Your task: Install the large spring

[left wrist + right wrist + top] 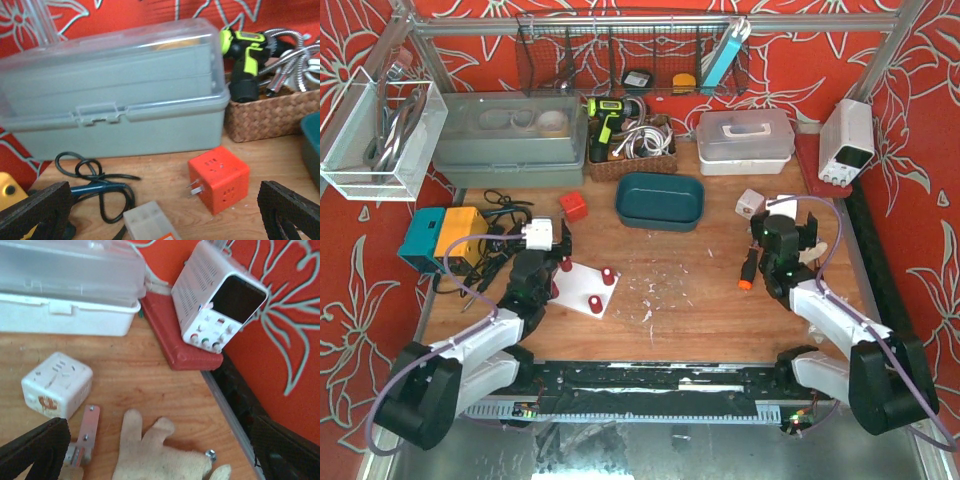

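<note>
Overhead view of the bench. On the wooden table [700, 290], the left gripper [558, 250] has a white plate [588, 290] with red pegs just to its right, a red cube [573, 206] ahead of it, and a teal-and-orange box [442, 236] to its left. The right gripper [782, 228], well apart, has a white cube [750, 203] ahead-left, an orange-tipped tool [748, 270] beside it on the left, and a white power supply [847, 140] ahead-right. A teal tray [660, 200] lies between the two grippers, farther back.
</note>
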Robot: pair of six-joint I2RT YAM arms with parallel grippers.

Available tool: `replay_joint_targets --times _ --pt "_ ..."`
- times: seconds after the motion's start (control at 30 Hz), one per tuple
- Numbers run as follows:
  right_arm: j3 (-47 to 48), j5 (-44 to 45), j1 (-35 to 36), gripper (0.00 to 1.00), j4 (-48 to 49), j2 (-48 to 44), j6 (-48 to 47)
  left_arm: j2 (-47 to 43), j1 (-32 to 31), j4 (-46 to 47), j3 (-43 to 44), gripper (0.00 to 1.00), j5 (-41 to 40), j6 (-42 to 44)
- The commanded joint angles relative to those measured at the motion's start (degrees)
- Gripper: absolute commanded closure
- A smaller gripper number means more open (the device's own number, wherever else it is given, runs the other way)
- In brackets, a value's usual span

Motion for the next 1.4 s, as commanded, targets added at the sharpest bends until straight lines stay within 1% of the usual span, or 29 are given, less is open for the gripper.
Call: replay_joint_targets --times 0.0,0.1,0.13,0.27,0.3,0.4,0.43,0.63,0.67,0.7,0.73,0.83,0.9,0.97,1.0,1.03,1.1,1.33,1.37 --pt "-3.50 -5.93 -1.97 0.01 5.29 1.30 1.35 4.27 4.40 3.81 1.07 0.00 6.16 -3.86" --pt "-5.07 -8.34 -2.75 0.01 8.67 3.73 1.06 8.08 6.52 2.08 2.02 0.00 9.08 -3.45" --pt "-4.51 -8.79 -2.83 0.01 7.37 4.06 1.01 8.94 6.99 2.14 1.88 0.00 10.18 -3.80" --pt "-4.71 -12.04 -3.13 0.01 8.33 4.04 -0.40 10.38 8.88 4.79 -0.42 0.00 14.46 -5.42" --pt "-4.62 -12.29 -3.11 0.01 7.61 3.92 0.00 10.49 9.42 5.89 -1.14 0.00 15.14 -5.94" --pt "-3.13 -15.61 -3.13 0.01 0.86 3.71 1.26 11.14 10.68 8.18 -2.14 0.00 18.62 -7.32" --pt "-3.78 -16.64 -3.09 0.01 0.90 3.97 1.42 11.76 10.99 9.51 -2.56 0.00 19.59 -7.61" --pt "-9.75 -15.86 -3.11 0.01 12.27 7.04 -0.07 15.30 13.21 18.49 -5.42 0.00 23.63 -8.83" --pt "-9.88 -15.52 -3.08 0.01 14.08 7.39 -0.70 15.78 13.37 18.84 -5.51 0.00 24.30 -8.81" --pt "-9.74 -15.86 -3.17 0.01 13.52 7.29 -1.28 16.50 13.39 19.40 -5.52 0.00 24.63 -8.73" --pt "-10.27 -15.26 -3.15 0.01 14.92 7.61 -2.02 17.20 13.38 20.27 -5.60 0.00 25.00 -8.60" --pt "-11.46 -14.07 -3.19 0.01 20.20 8.79 -4.36 18.64 13.44 22.98 -6.61 0.00 24.92 -8.62" --pt "-12.67 -13.42 -3.50 0.01 26.28 11.08 -5.57 19.62 13.46 24.65 -7.18 0.00 24.36 -8.84" --pt "-12.49 -12.59 -4.55 0.01 27.63 13.66 -4.20 21.27 13.55 26.13 -7.33 0.00 24.37 -8.94" --pt "-12.76 -13.94 -5.37 0.01 29.22 14.68 -3.74 22.26 13.63 26.87 -7.26 0.00 24.48 -8.98" --pt "-12.59 -15.16 -6.11 0.01 28.74 15.07 -3.38 23.29 13.64 27.20 -7.01 0.00 24.44 -8.95" --pt "-10.69 -18.14 -7.34 0.01 24.34 14.75 -2.72 24.80 13.72 26.62 -6.07 0.00 23.63 -9.36" --pt "-8.10 -21.35 -10.07 0.01 20.51 16.08 -0.77 25.09 14.08 26.10 -5.74 0.00 23.74 -9.79" --pt "-8.69 -21.90 -10.76 0.01 21.27 16.25 0.01 25.09 14.08 26.12 -5.75 0.00 23.73 -9.77"
